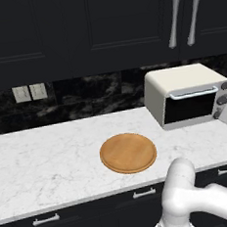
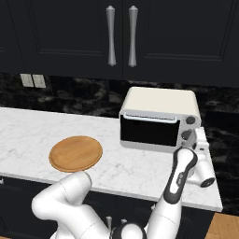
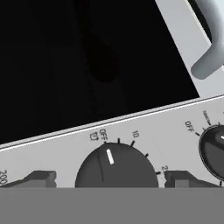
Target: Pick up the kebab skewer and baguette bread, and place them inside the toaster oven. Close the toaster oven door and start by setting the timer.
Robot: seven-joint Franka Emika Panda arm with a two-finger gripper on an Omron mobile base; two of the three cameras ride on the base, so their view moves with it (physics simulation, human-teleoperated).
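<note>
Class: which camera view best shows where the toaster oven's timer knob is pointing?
The hand view: the timer knob is close, its white pointer near OFF, between the open gripper's fingertips. The left base view shows small grey knobs on the toaster oven; the right base view likewise, markings unreadable.

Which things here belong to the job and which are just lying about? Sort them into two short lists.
Job in hand:
toaster oven
toaster oven door, shut
dial marked OFF and 10
gripper, open, fingertips either side of that dial

Lying about:
round wooden plate, bare
wall outlets
cabinet handles
</note>
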